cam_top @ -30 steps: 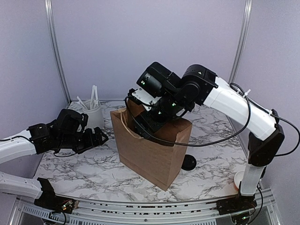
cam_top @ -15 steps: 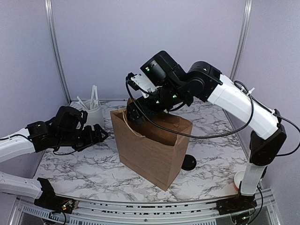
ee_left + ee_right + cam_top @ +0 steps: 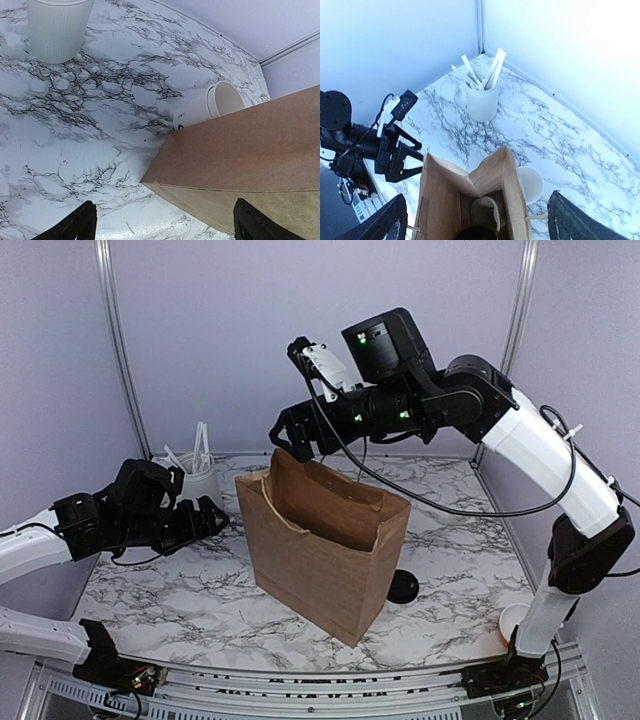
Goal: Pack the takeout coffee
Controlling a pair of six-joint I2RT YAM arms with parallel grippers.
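A brown paper bag (image 3: 325,540) stands open in the middle of the table. In the right wrist view a dark round lid (image 3: 477,234) shows deep inside the bag (image 3: 445,200); it looks like the takeout coffee's lid, and the cup under it is hidden. My right gripper (image 3: 290,438) hangs open and empty above the bag's mouth; its jaws stand wide apart in its own view (image 3: 480,222). My left gripper (image 3: 208,520) is open and empty, low beside the bag's left side (image 3: 250,150), fingertips (image 3: 75,225) apart from the paper.
A lidless white cup (image 3: 215,105) lies just behind the bag, also in the right wrist view (image 3: 530,184). A white ribbed holder with stirrers (image 3: 198,480) stands at the back left. A loose black lid (image 3: 403,587) lies right of the bag. Another cup (image 3: 512,622) sits by the right arm's base.
My right gripper has risen out of the bag's mouth to well above it, open and empty. My left gripper has risen slightly.
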